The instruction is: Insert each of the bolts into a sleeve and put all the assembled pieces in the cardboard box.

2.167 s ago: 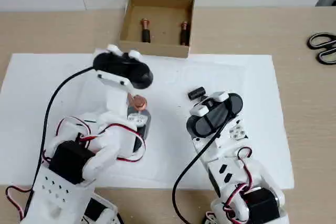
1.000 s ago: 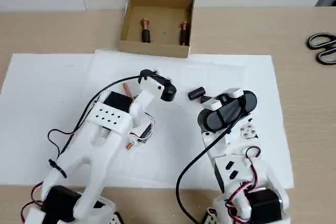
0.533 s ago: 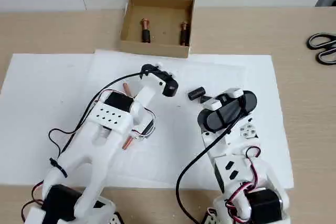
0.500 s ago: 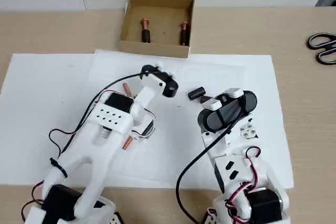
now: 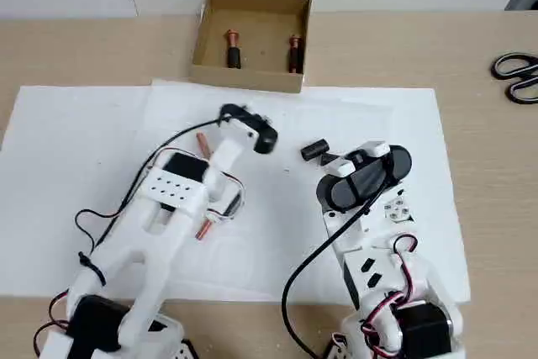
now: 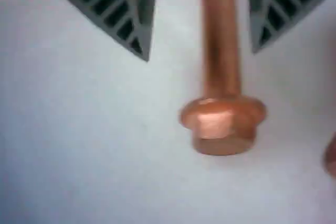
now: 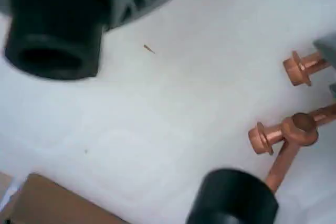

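Straddling the copper bolt (image 6: 220, 77) lying on the white paper (image 6: 79, 156), the left hand (image 6: 199, 48) stands wide apart; that bolt looks light, stiff and slick, so pinch mid-shank.

The high view looks down over the whole tabletop (image 5: 471, 39), while both wrist views face its white paper (image 6: 79, 156) and bolts (image 7: 262, 137) from close.

Smooth coppery metal bolt (image 6: 220, 77), matt white paper (image 6: 79, 156), ribbed grey plastic fingers (image 6: 118, 9), matt black sleeve (image 7: 52, 30).
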Controlling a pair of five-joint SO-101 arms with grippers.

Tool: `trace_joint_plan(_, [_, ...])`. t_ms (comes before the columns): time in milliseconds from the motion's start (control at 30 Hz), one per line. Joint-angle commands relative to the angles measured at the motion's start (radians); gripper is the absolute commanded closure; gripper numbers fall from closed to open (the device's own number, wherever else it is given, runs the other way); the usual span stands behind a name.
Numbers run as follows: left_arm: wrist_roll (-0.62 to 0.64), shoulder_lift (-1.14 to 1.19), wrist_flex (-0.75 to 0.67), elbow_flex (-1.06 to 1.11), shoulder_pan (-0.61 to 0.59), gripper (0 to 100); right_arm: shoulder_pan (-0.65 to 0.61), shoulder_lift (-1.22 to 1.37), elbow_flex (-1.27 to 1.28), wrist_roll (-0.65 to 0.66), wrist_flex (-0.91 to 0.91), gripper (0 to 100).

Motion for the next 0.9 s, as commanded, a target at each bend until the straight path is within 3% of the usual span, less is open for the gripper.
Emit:
trace_joint_plan(0, [-0.006,-0.005,-0.021,-0.004,-0.028,88,0.008,0.001,-0.058,0.002,-0.019,99.5])
trace_joint_plan(333, [-0.008,0.008,-0.021,-0.008,-0.026,88,0.008,0.001,-0.060,-0.006,-0.022,99.5])
trace_joint_plan(867, [0.026,0.244,-0.020,-0.157,-0.025,88,0.008,0.001,-0.060,-0.044,-0.022,99.5])
